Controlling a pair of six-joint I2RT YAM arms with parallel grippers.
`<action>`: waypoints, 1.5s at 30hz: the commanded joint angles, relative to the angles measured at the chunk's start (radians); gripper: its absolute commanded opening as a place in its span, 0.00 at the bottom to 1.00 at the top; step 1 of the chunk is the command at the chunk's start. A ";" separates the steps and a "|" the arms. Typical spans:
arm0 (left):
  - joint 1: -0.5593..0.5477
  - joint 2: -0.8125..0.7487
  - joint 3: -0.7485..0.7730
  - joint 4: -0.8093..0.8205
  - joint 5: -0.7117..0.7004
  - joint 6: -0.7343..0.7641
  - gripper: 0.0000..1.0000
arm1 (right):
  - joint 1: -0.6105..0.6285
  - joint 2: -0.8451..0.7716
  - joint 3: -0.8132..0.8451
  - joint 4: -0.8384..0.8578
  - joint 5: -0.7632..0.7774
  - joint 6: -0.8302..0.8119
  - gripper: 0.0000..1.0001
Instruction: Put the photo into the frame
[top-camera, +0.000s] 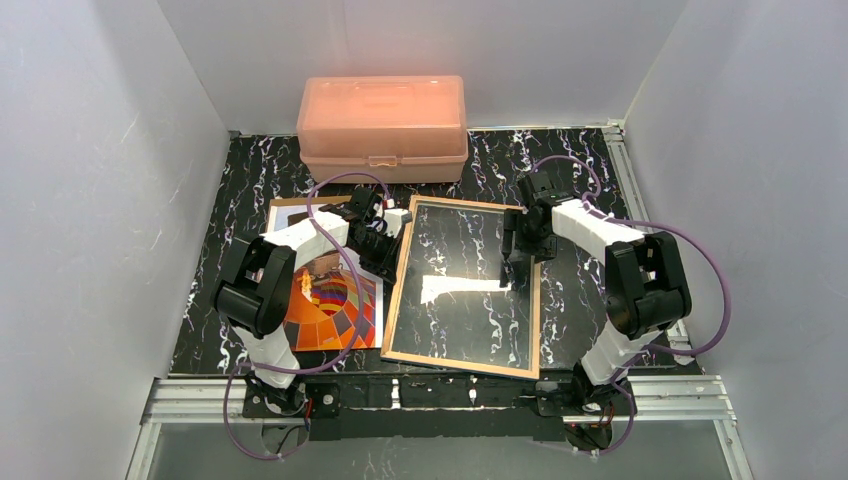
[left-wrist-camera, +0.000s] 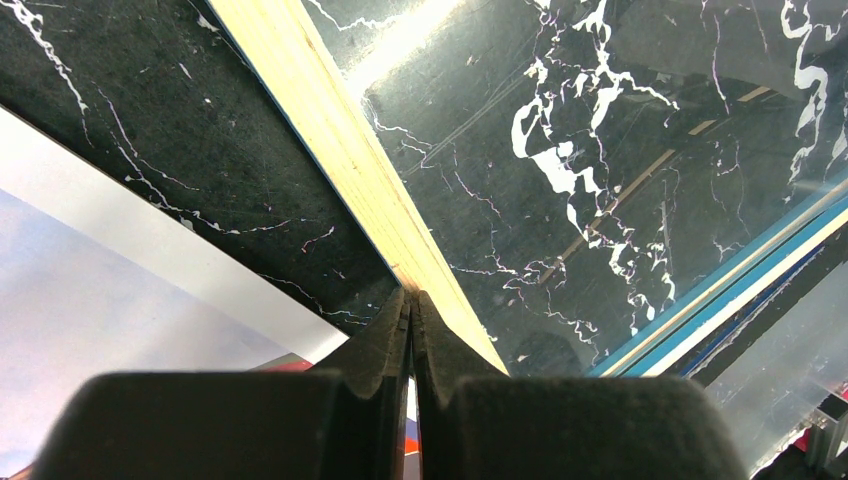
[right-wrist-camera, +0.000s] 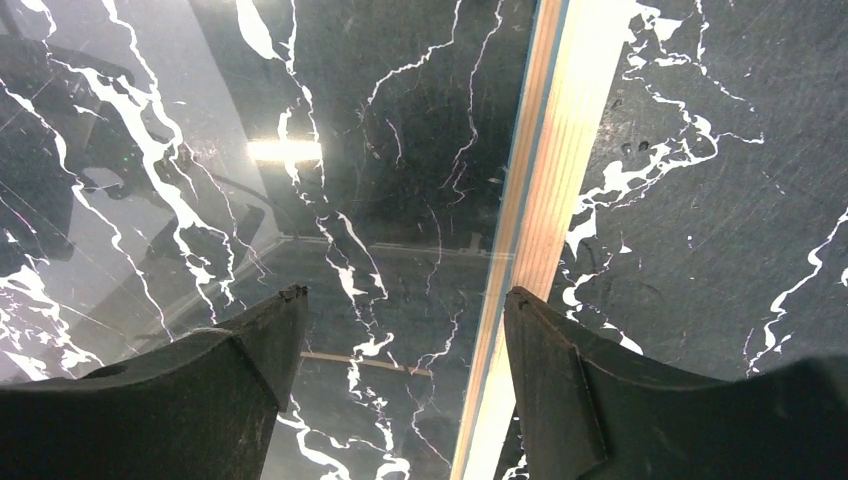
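I work inside a plain white booth. A back wall (top-camera: 420, 40), a left wall (top-camera: 90, 200) and a right wall (top-camera: 760, 150) close me in on three sides, all bare and softly lit, brightest at the back. Under me lies a black table top (top-camera: 250, 170) veined with white like marble. Silver metal rails (top-camera: 190, 405) run along its near edge and its right side. A salmon-pink plastic box (top-camera: 382, 125), lid down, stands at the far edge, close to the back wall.

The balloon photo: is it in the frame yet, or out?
Out. The photo lies flat on the table left of the frame, and through the frame's glass only black marble tabletop shows.
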 joint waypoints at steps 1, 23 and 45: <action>0.004 0.026 -0.022 -0.013 -0.100 0.046 0.00 | 0.001 0.005 0.013 0.066 -0.092 0.018 0.78; 0.007 0.042 -0.020 -0.019 -0.084 0.038 0.00 | 0.001 -0.118 0.018 -0.055 -0.037 0.076 0.86; 0.006 0.074 -0.015 -0.012 -0.089 0.041 0.00 | 0.003 -0.120 -0.131 -0.024 -0.165 0.110 0.81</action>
